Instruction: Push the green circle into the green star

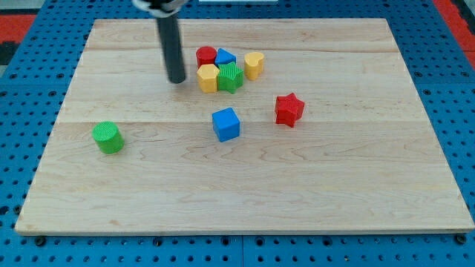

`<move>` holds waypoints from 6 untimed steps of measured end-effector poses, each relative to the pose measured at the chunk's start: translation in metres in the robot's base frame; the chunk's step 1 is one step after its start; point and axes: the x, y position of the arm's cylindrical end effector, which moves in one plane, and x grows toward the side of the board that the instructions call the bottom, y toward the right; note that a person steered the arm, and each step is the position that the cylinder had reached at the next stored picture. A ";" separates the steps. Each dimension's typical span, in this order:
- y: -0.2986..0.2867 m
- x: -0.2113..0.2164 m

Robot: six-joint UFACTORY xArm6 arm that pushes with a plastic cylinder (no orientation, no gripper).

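The green circle (108, 137) lies at the view's left on the wooden board (334, 193), apart from the other blocks. The green star (231, 76) sits in a cluster near the view's top centre, touching a yellow hexagon-like block (208, 77). My tip (177, 80) rests on the board just left of that cluster, a short gap from the yellow block. The tip is well above and to the right of the green circle.
In the cluster are also a red round block (205, 55), a blue block (225, 56) and a second yellow block (254, 65). A blue cube (225, 124) sits at centre and a red star (289, 110) to its right.
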 end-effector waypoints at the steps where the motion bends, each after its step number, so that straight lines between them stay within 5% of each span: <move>1: -0.073 0.055; 2: -0.138 0.116; 3: -0.107 0.137; 5: 0.081 0.021; 6: 0.069 0.043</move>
